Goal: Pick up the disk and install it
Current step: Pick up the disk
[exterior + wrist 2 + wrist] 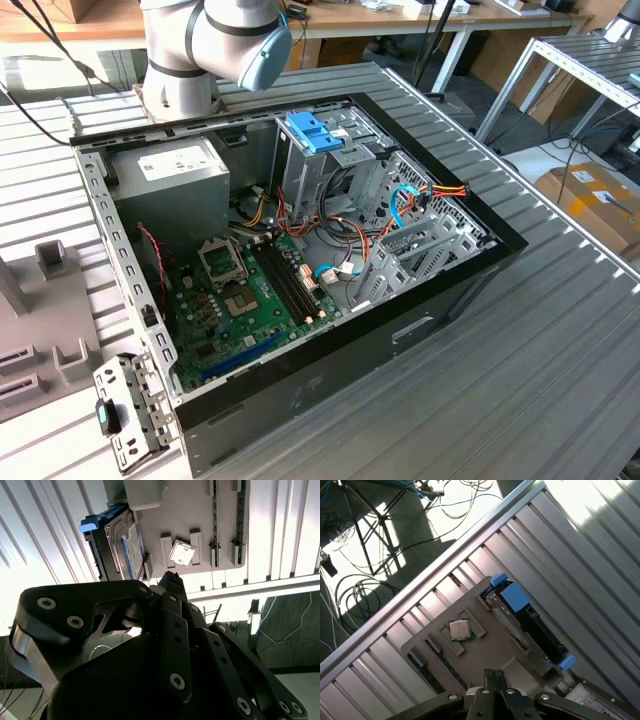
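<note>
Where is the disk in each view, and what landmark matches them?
First wrist view: the disk stands on edge in the grey holder plate, beside the square chip.
Second wrist view: the disk stands in that plate, near the chip.
Exterior view: likely the same plate, at the exterior view's left.
Shared landmark: the plate.

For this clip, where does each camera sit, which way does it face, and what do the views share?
Exterior view: off the arm, whose joint shows, looking down into the open computer case.
First wrist view: on the arm, looking past the end effector at the grey holder bearing the disk.
Second wrist view: on the arm, facing the same holder over the end effector's black body.
Shared: both wrist views show disk, holder and chip.
</note>
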`<state>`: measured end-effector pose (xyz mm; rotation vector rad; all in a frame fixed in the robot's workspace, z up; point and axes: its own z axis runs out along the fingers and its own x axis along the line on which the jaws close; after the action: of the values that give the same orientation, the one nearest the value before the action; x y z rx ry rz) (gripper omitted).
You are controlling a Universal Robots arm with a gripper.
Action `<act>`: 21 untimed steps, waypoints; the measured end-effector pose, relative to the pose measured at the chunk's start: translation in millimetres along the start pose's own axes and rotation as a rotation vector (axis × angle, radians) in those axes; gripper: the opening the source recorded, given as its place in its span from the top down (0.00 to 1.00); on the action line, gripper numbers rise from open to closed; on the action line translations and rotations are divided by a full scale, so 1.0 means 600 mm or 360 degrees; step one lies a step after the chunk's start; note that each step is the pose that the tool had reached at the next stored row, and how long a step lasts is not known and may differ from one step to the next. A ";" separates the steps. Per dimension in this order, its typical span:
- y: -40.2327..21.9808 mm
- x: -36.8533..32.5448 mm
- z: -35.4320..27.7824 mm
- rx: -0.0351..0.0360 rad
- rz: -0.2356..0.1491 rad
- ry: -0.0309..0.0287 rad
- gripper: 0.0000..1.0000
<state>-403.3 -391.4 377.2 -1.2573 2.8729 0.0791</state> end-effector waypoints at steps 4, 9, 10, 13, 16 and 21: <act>0.000 0.000 0.000 -0.0001 -0.0024 0.00011 0.89; 0.000 0.000 0.000 -0.0002 -0.0062 0.00028 0.89; 0.000 0.000 0.000 -0.0002 -0.0072 0.00032 0.89; 0.000 0.000 0.000 -0.0002 -0.0100 0.00044 0.89; 0.000 0.000 0.000 -0.0003 -0.0133 0.00059 0.89; 0.000 0.000 0.000 -0.0004 -0.0184 0.00082 0.89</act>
<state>-403.3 -391.5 377.2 -1.4224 2.7981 0.0794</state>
